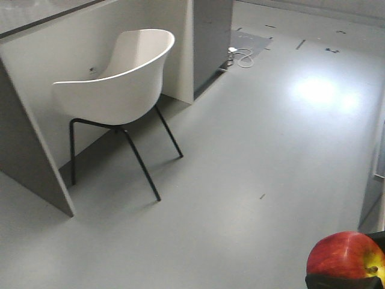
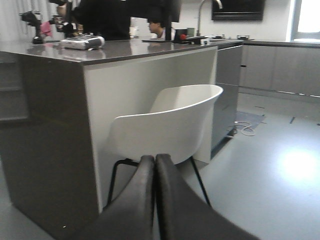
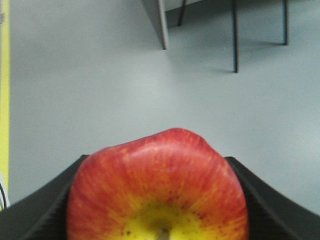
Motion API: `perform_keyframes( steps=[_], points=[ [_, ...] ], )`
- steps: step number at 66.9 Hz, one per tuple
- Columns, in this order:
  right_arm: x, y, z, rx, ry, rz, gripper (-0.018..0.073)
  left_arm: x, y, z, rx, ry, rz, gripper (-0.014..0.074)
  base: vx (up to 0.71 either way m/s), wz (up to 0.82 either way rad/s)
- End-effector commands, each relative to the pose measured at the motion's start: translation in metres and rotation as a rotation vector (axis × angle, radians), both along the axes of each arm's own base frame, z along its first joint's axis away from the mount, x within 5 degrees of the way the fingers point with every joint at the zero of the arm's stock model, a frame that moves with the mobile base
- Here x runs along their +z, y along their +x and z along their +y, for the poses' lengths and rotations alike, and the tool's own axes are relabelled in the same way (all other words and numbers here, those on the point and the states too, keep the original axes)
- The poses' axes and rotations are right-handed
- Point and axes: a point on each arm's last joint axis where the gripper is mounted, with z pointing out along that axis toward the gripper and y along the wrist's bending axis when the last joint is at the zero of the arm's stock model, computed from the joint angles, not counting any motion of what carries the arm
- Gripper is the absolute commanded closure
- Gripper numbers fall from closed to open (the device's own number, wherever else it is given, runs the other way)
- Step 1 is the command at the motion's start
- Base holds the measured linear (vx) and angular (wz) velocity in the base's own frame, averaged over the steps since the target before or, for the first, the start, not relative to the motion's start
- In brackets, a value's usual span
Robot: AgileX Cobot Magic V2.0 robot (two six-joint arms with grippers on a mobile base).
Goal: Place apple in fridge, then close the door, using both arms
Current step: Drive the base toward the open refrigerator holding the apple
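The red apple [image 3: 157, 190] with a yellow stem dimple fills the bottom of the right wrist view, clamped between the black fingers [image 3: 35, 215] of my right gripper [image 3: 157, 200]. The apple also shows at the bottom right corner of the front view [image 1: 343, 256], held above the grey floor. My left gripper [image 2: 155, 162] is shut and empty, its two black fingers pressed together, pointing at a white chair. The fridge and its door are out of view.
A white shell chair [image 1: 120, 84] on thin black legs stands by a grey-topped counter [image 2: 125, 50] at the left. A white cable [image 1: 243, 57] lies on the floor farther back. A grey panel edge [image 1: 374, 192] stands at the right. Open grey floor [image 1: 258, 156] lies between.
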Motion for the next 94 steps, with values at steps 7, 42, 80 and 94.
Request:
perform_keyframes(
  steps=[7,42,80,94],
  points=[
    [0.0129,0.0029,0.0018,-0.011,0.054,-0.069,0.0472,0.0136,-0.0024,0.0003,0.006,-0.001,-0.104,0.0603,-0.07,0.71],
    [0.0128,0.0029,0.0018,-0.011,0.054,-0.068,0.0472,0.0136,-0.0024,0.0003,0.006,-0.001,-0.104,0.0603,-0.05,0.69],
    [0.0128,0.0029,0.0018,-0.011,0.054,-0.068,0.0472,0.0136,-0.0024,0.0003,0.006,-0.001,-0.104,0.0603,0.05,0.55],
    [0.0129,0.0029,0.0018,-0.011,0.055,-0.068,0.0472,0.0136,-0.0024,0.0003,0.006,-0.001,-0.104,0.0603,0.11,0.41]
  ],
)
